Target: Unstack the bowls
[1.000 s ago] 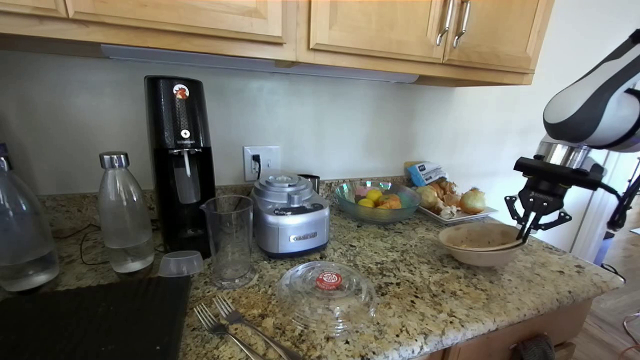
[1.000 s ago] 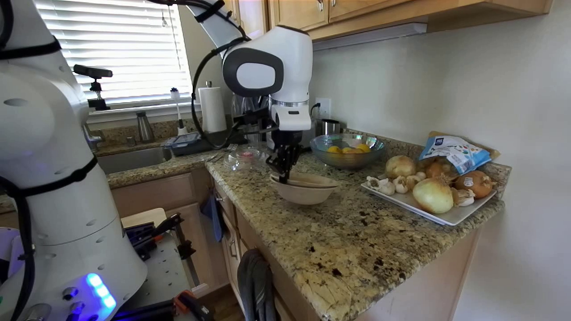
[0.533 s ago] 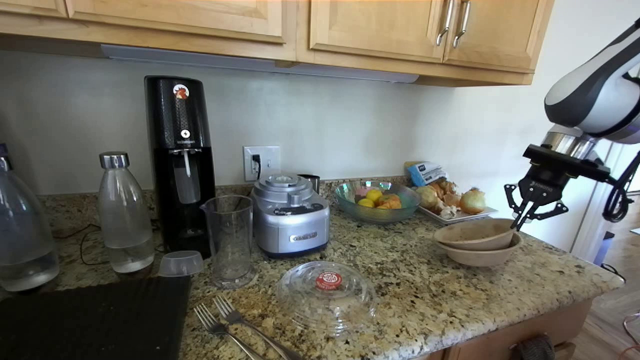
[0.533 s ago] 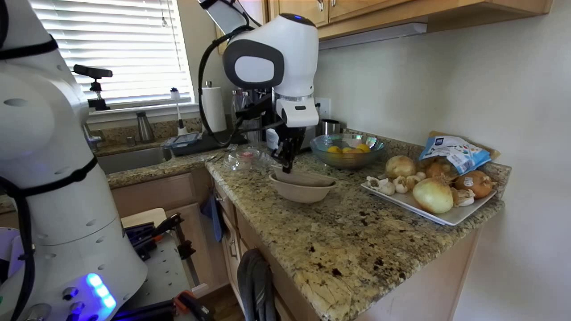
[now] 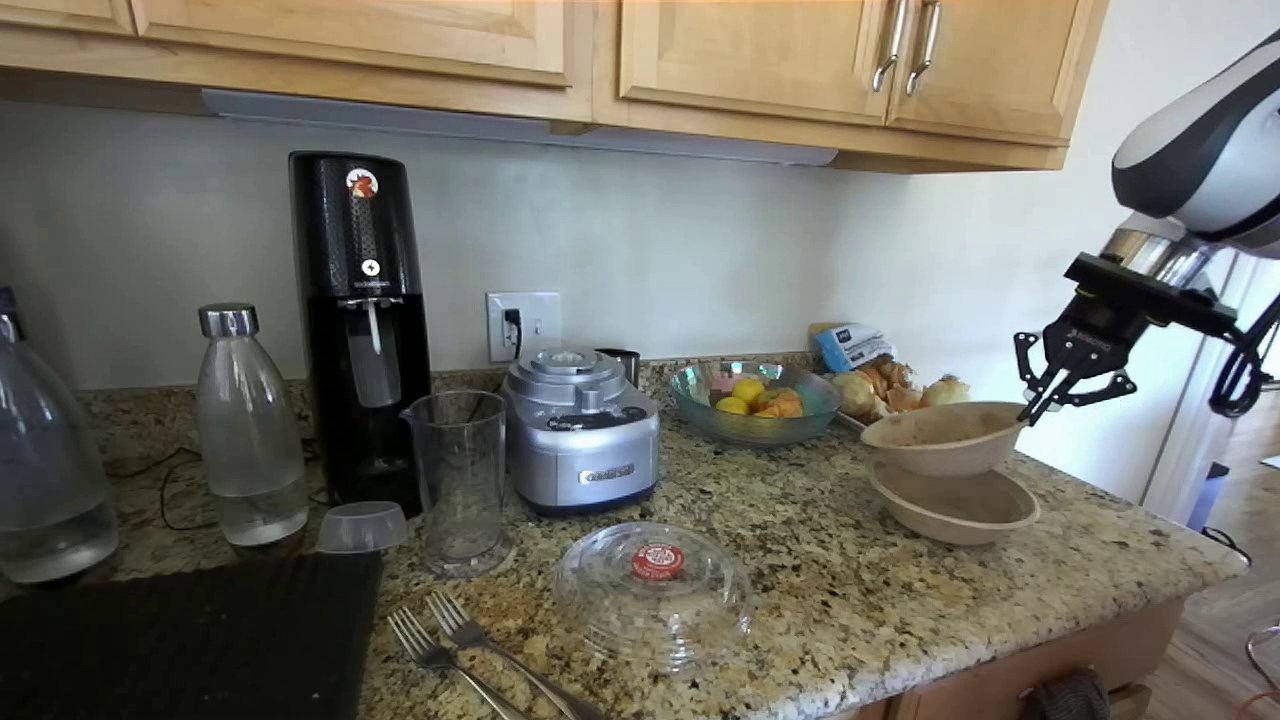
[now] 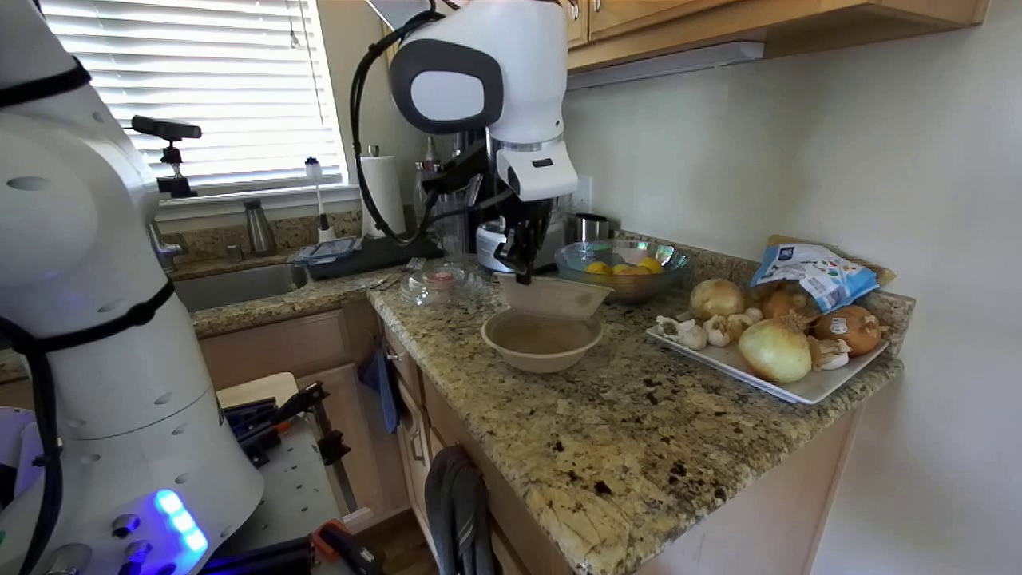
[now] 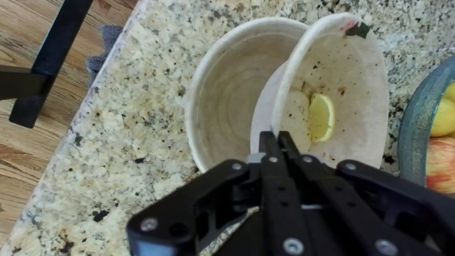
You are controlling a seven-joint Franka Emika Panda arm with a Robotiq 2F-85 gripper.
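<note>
Gripper (image 7: 276, 134): black, its jaws pinched together on the rim of the upper bowl (image 7: 350, 74).
Upper bowl: tan and round, hanging tilted from the gripper, dark specks dotting its inside; whether it touches the lower bowl (image 7: 224, 96) is hard to tell.
Lower bowl: matching tan, mouth up on the speckled stone countertop (image 7: 149, 149), beneath the gripper, partly hidden by the upper bowl in the wrist view.
Lemon slice (image 7: 321, 118): pale yellow, inside the upper bowl, just past the gripper.
Fruit bowl (image 7: 412, 131): bluish glass, right of the gripper in the wrist view.
White plate (image 6: 810, 391): bearing onions (image 6: 773, 351) and garlic (image 6: 683, 331), right of and lower than the gripper in an exterior view.
Food processor (image 5: 585, 450): silver, well left of the gripper in an exterior view.
</note>
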